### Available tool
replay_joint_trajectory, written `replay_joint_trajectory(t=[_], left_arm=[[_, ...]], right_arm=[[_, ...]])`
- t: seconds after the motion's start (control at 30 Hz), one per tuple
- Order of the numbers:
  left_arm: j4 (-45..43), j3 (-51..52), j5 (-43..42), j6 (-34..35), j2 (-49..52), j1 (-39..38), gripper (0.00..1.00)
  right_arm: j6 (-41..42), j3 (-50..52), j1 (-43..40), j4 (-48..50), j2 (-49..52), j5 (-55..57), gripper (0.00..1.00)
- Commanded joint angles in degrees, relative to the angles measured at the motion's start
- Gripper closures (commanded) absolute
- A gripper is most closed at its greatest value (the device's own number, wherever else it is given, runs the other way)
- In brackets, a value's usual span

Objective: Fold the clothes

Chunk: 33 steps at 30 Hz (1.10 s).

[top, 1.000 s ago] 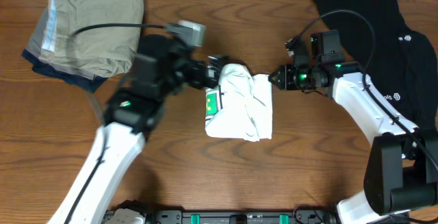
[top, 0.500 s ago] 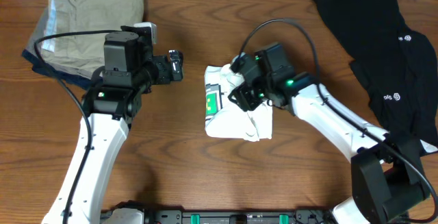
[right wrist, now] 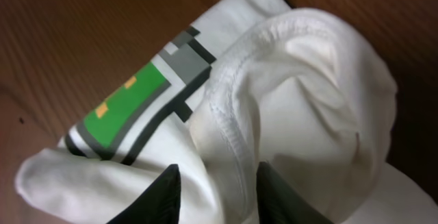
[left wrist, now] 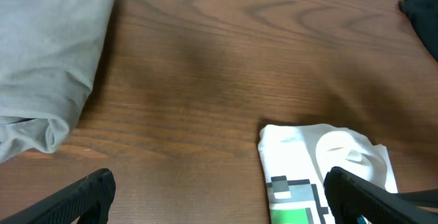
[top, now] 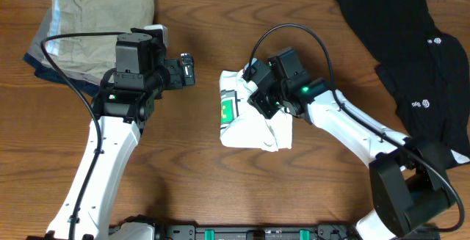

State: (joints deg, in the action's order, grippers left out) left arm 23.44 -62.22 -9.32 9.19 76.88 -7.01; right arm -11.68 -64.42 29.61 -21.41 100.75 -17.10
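Right claw (right wrist: 217, 195) on T-shirt (top: 253, 128), lengthwise near-far

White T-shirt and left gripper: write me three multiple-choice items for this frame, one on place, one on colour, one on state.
1. Where does the white T-shirt lie?
A. Between the khaki pile and the black garment
B. On top of the khaki pile
C. Under the black garment

2. What colour is the main block of the shirt's graphic?
A. Red
B. Green
C. Blue

3. How is the left gripper?
A. Shut on the T-shirt
B. Open, holding nothing
C. Shut on the khaki pile

Answers: 1 A, the overhead view shows it lying apart from both. 2 B, green shows in the overhead and right wrist views. 3 B, the left wrist view shows its fingers wide apart, gripping nothing.
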Motion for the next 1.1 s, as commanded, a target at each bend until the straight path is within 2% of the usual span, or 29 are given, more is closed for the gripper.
replay_joint_trajectory(t=[0.0,0.17,0.43,0.57,0.8,1.07], left_arm=[[0.13,-0.55,1.29,-0.31,0.50,0.24,0.02],[0.13,-0.55,1.29,-0.31,0.50,0.24,0.02],[0.13,-0.55,1.29,-0.31,0.50,0.24,0.02],[0.13,-0.55,1.29,-0.31,0.50,0.24,0.02],[0.13,-0.55,1.29,-0.33,0.50,0.24,0.02],[0.55,-0.55,1.29,-0.33,0.50,0.24,0.02]], right_arm=[[-1.27,-0.76,0.48,0.15,0.52,0.15,0.69],[-1.29,-0.72,0.61,-0.35,0.74,-0.07,0.72],[-1.22,-0.72,0.76,1.88,2.91,0.44,0.85],[-1.20,-0.72,0.72,2.27,3.56,0.83,0.98],[8.24,-1.51,-0.81,4.55,3.61,10.21,0.99],[17.22,-4.17,-8.63,3.10,2.54,10.60,0.99]])
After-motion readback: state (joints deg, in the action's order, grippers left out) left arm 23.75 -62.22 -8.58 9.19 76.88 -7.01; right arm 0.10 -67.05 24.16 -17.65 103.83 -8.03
